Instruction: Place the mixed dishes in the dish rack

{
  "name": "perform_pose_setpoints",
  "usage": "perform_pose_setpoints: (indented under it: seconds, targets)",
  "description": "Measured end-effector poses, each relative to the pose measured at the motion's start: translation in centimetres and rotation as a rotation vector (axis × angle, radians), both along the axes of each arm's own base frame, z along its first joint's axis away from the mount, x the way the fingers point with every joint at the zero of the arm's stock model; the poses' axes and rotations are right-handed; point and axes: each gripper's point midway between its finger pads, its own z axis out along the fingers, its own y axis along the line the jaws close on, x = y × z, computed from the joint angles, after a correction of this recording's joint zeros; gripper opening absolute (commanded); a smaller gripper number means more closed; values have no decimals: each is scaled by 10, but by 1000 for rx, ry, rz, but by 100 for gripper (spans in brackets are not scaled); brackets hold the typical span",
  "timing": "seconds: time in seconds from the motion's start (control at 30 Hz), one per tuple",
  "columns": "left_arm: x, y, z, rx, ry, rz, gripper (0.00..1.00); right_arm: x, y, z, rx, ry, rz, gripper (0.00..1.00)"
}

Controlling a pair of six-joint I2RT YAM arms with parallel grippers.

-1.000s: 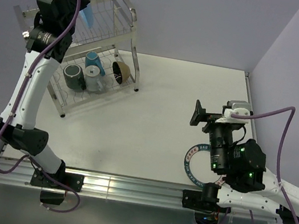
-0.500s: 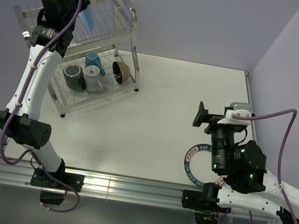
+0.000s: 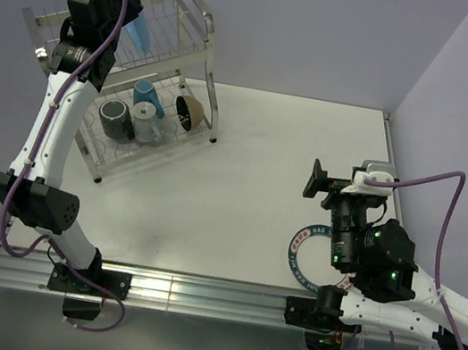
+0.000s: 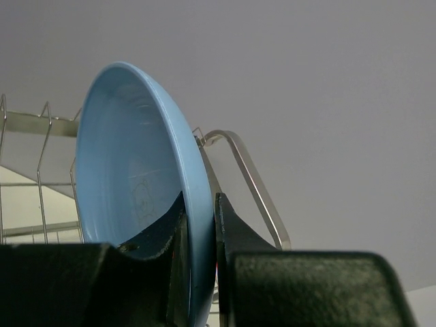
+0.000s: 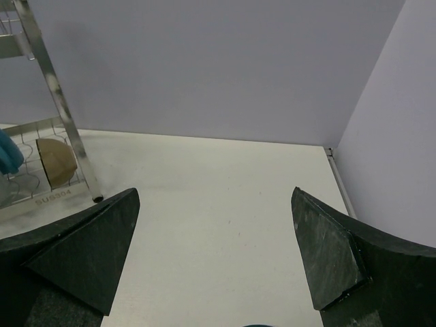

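Although the left arm's elbow has swung inward and its forearm stands steeper than a second ago, its wrist has hardly shifted above the two-tier shiny steel wire dish rack. Over the last half second nothing visibly moves.

- Judgement: the approach is over and the arm is settling for placement in the upper tier.
- The round light-blue plate stands on edge over that tier. The left tool is clamped on its near side rim, one finger on each face.
- I cannot tell whether the rim sits between the wires yet, but release looks due.
- The right arm is almost unchanged. The right tool hangs above the bench with its fingers wide apart, holding nothing.
- The lower wavy shelf already carries the dark mug, the pale cup, the blue mug and the black-and-tan bowl.

Surface and room:
- Plain lilac-grey walls close the far and right sides.
- The bench is matt off-white, with a metal rail at the near edge.
- The rack stands at the far left corner.
- The white plate with dark lettered rim lies flat near the right arm's base, partly hidden beneath it. Judgement: it is the one dish left to load.
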Motion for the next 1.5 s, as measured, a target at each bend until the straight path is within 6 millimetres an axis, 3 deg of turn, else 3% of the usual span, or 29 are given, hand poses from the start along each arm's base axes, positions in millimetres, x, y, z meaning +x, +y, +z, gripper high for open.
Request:
perform_pose_setpoints:
  seconds: [0.1,0.2,0.23,0.27,0.3,0.33,0.47,0.6,0.7,0.8,0.9,0.97,1.07,1.13,1.23,1.33,1.5]
  targets:
    - [-1,0,-5,-18,2,0,24,0,-2,0,2,0,-3,100]
    - [-3,2,-8,-44,-17,0,34,0,-3,0,4,-1,-3,100]
    - [-3,1,-9,-50,-19,-6,42,0,-3,0,5,-1,-3,100]
    - [-3,-1,-11,-54,-18,-13,76,0,-3,0,4,-1,-3,100]
    - [-3,-1,-14,-53,-8,-17,95,0,-3,0,5,0,-3,100]
    - [-2,-2,-20,-56,11,-18,99,0,-3,-1,6,0,-3,100]
    - [-3,-2,-38,-59,75,-17,99,0,-3,-4,10,12,-5,100]
    - [-6,-1,-43,-57,99,-15,99,0,-3,2,35,42,-25,100]
    - [-19,0,-36,-68,96,-17,99,0,-7,10,109,76,-49,100]
    - [-45,2,-12,-90,47,-26,99,6,-9,6,201,115,-52,100]
    - [-81,0,20,-121,-25,-66,99,20,-7,-26,271,218,-50,100]
    - [-110,-5,42,-142,-78,-112,99,32,-2,-64,311,337,-64,100]
    - [-155,-12,62,-163,-130,-186,99,41,4,-135,357,569,-108,100]
    - [-180,-19,63,-175,-137,-245,99,41,2,-184,393,738,-163,100]
    - [-208,-35,44,-194,-86,-352,98,26,-8,-240,502,927,-256,100]
    - [-218,-60,14,-202,11,-484,98,6,-17,-279,641,1047,-357,96]
    - [-222,-124,-58,-204,286,-730,99,-19,-8,-311,774,1156,-412,85]
